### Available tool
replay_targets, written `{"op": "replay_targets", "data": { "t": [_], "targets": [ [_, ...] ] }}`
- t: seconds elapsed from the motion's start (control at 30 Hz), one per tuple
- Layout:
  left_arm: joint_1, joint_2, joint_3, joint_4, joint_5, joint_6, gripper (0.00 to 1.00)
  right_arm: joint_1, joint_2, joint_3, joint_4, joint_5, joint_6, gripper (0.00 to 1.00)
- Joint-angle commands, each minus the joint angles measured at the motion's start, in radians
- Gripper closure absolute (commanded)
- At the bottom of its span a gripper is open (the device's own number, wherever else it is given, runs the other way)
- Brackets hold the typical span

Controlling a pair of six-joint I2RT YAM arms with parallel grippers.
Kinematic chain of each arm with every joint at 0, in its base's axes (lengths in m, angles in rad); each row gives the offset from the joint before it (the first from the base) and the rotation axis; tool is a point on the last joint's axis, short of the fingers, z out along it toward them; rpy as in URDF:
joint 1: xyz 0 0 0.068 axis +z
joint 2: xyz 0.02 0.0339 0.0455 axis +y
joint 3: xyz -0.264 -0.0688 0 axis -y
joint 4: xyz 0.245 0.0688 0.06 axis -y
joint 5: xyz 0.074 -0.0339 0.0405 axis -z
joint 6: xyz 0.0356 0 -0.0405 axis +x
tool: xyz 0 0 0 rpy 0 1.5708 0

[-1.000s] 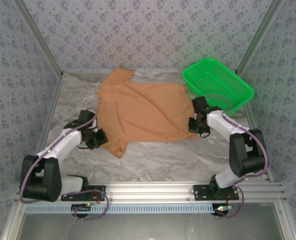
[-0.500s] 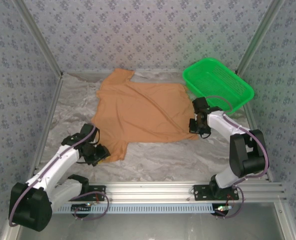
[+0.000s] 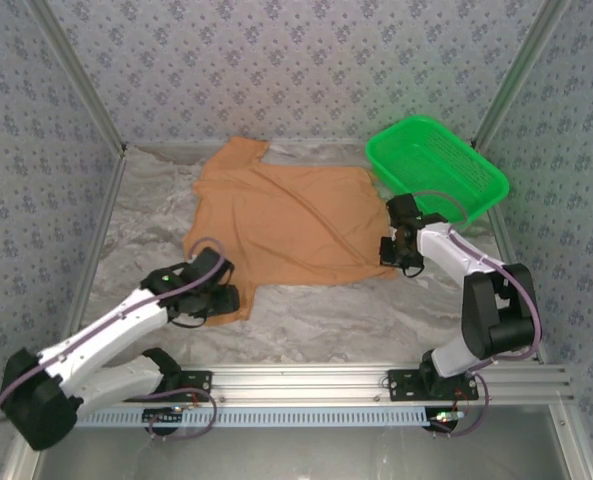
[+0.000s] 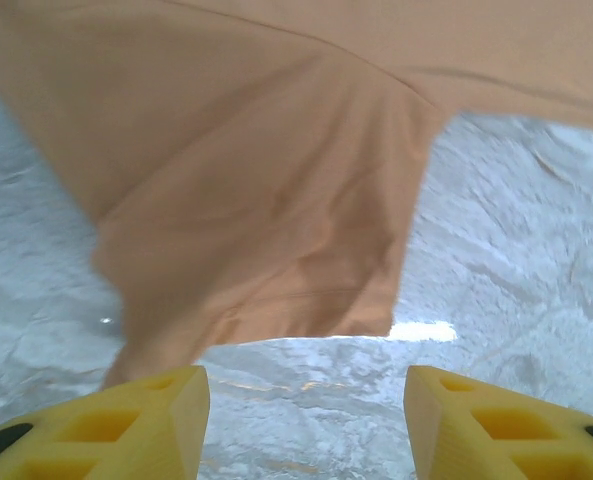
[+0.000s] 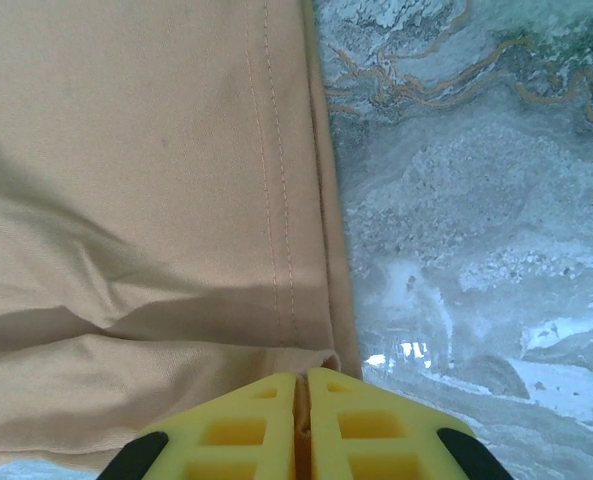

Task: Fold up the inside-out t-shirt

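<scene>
The orange-tan inside-out t-shirt [image 3: 281, 220] lies spread flat on the marbled table, neck end toward the back left. My left gripper [image 3: 222, 298] hovers at the near-left sleeve, open. In the left wrist view its yellow fingertips [image 4: 156, 425] stand wide apart with bare table between them, and the sleeve [image 4: 266, 240] lies just ahead of my left gripper [image 4: 306, 425]. My right gripper [image 3: 391, 252] sits at the shirt's near-right corner. It is shut on the stitched hem [image 5: 286, 250], and a fold of cloth shows pinched between the tips of my right gripper [image 5: 303, 400].
A green plastic mesh basket [image 3: 436, 165] stands at the back right, just beyond the right arm. Bare marbled table [image 3: 326, 315] runs along the near side in front of the shirt. Patterned walls close in the back and both sides.
The left arm shifted a little toward the near edge, staying by the sleeve, and its gripper went from shut to open. The right arm and shirt have stayed put.
</scene>
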Motion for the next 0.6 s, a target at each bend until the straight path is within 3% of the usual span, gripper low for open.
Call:
{"op": "replay_targets", "data": {
  "t": [0.0, 0.17, 0.3, 0.43, 0.57],
  "targets": [
    [-0.094, 0.098, 0.038, 0.052, -0.068, 0.081, 0.46, -0.009, -0.04, -0.021, -0.043, 0.014, -0.01, 0.88],
    [-0.116, 0.201, 0.051, -0.012, -0.126, 0.003, 0.46, -0.012, -0.068, -0.039, -0.049, 0.012, -0.004, 0.88],
    [-0.091, 0.133, 0.045, -0.081, -0.169, -0.081, 0.46, -0.012, -0.075, -0.044, -0.043, 0.009, 0.004, 0.88],
    [0.015, 0.013, -0.017, -0.136, -0.144, -0.154, 0.48, -0.012, -0.075, -0.049, -0.04, 0.006, 0.002, 0.88],
    [0.173, -0.087, -0.135, -0.087, 0.0, -0.171, 0.48, -0.012, -0.078, -0.048, -0.043, 0.003, -0.001, 0.88]
  ]
}}
